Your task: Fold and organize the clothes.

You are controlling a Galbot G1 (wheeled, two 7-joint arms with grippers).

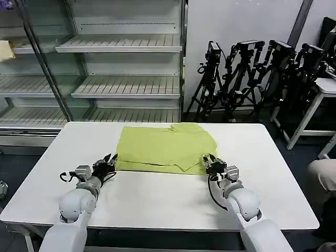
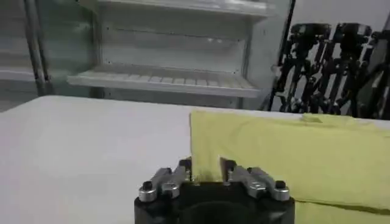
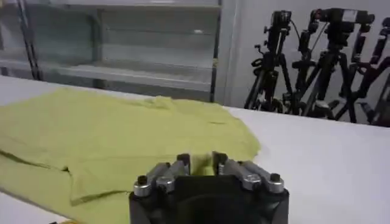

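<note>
The clothes are one lime yellow-green T-shirt (image 1: 165, 147), lying flat and partly folded on the white table (image 1: 157, 205), with an upper layer over a lower near strip. My left gripper (image 1: 110, 160) sits at the shirt's near left corner. In the left wrist view its fingers (image 2: 183, 169) stand a little apart, with the shirt's (image 2: 286, 152) edge between them. My right gripper (image 1: 209, 159) rests at the near right corner. Its fingers (image 3: 183, 163) are also slightly apart over the shirt's (image 3: 122, 134) fabric.
Empty white shelving (image 1: 126, 86) stands behind the table on the left. Black tripods (image 1: 252, 68) cluster behind on the right, beside another white table (image 1: 325, 86). A pale cloth scrap (image 1: 5, 50) lies on a far left shelf. The table's near half is bare.
</note>
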